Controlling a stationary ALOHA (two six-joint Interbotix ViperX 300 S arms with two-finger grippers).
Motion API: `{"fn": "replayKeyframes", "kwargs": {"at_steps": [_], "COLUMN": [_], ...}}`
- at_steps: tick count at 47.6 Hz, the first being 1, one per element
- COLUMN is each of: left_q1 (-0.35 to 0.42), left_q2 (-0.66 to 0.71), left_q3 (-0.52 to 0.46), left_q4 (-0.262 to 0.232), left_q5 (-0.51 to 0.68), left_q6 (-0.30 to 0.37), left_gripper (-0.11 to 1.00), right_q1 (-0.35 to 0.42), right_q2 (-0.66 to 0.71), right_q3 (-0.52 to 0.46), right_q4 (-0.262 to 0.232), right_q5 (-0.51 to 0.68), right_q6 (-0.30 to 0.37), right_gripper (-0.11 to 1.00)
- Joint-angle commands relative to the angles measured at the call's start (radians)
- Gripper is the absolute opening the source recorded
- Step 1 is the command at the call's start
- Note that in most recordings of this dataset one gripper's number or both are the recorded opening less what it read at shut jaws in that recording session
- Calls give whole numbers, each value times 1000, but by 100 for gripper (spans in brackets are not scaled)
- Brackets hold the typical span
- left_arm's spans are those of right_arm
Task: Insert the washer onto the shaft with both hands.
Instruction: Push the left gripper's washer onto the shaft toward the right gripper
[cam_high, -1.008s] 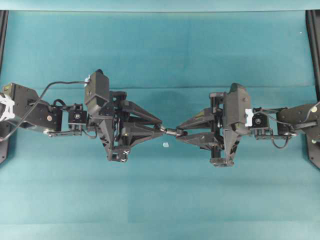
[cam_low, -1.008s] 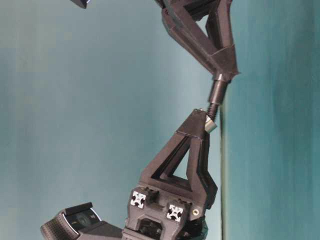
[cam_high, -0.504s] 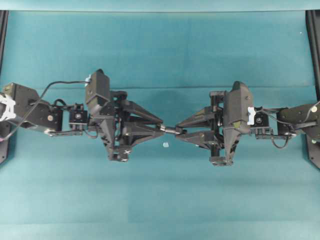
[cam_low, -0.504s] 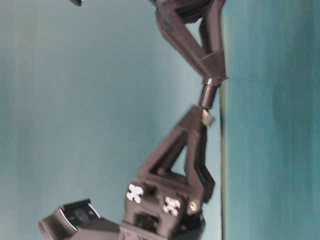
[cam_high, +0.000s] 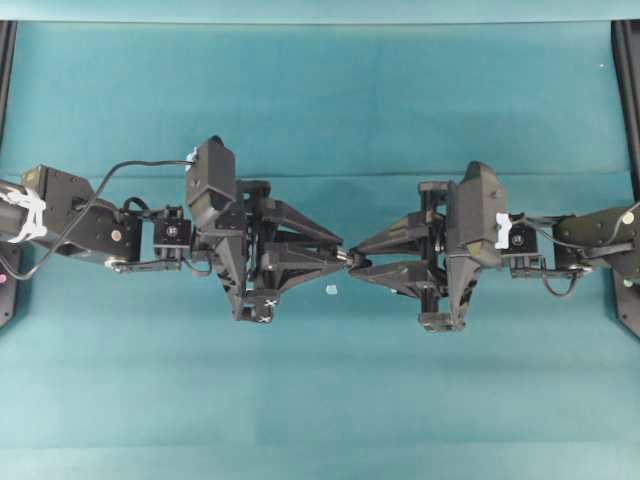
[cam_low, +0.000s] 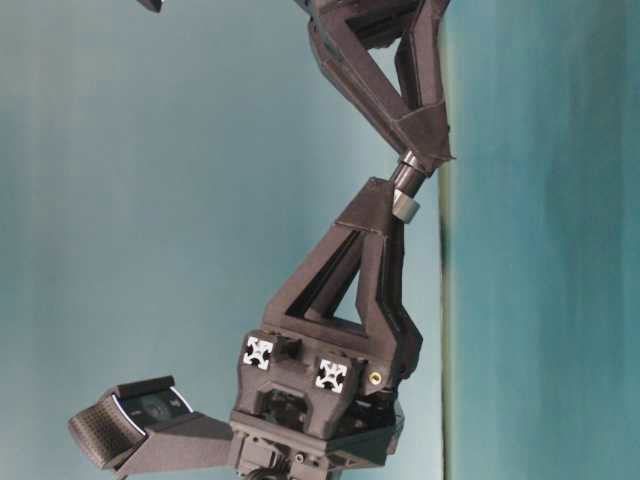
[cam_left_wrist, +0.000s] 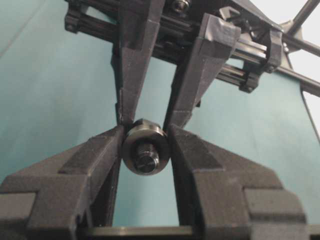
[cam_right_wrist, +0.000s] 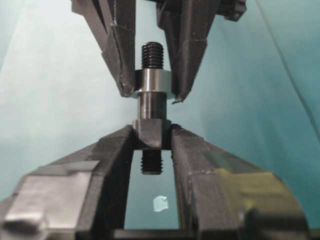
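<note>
My left gripper (cam_left_wrist: 146, 136) is shut on the washer (cam_left_wrist: 146, 132), a silvery ring pinched by its rim. My right gripper (cam_right_wrist: 151, 134) is shut on the thick middle of the shaft (cam_right_wrist: 151, 107), a dark stepped rod. The washer (cam_right_wrist: 152, 82) sits around the shaft, and the threaded end pokes out beyond it. Overhead, the left gripper (cam_high: 343, 257) and right gripper (cam_high: 356, 262) meet tip to tip above the table's middle. At table level the washer (cam_low: 405, 207) sits between the left fingertips.
A tiny pale square bit (cam_high: 329, 291) lies on the teal cloth just below the meeting fingertips, also visible under the right gripper as the pale bit (cam_right_wrist: 160, 204). Black frame rails (cam_high: 625, 100) run along the left and right edges.
The left arm has moved right toward the right gripper, carrying the washer further along the shaft. The exposed length of shaft between the two grippers has shrunk. Both grips are unchanged.
</note>
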Motion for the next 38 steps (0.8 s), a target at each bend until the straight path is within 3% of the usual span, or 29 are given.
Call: {"fn": "replayKeyframes", "kwargs": {"at_steps": [1,17,38], "left_q1": [-2,-17,-6], "left_q2": [-3,38,15], "left_q3": [-26,-94,-81], "left_q4": [0,2,0], "left_q5": [28,97,121], "left_q6": [2,12,8], "left_gripper": [35,35,35], "right_q1": [2,-6,-6], "right_q2": [-6,-6,-6], "right_q3": [-17,-17,-17], "right_q4": [2,2,2], "right_q5": [-9,-9,-9], "right_q6": [8,6,6], "right_gripper": [0,0,0]}}
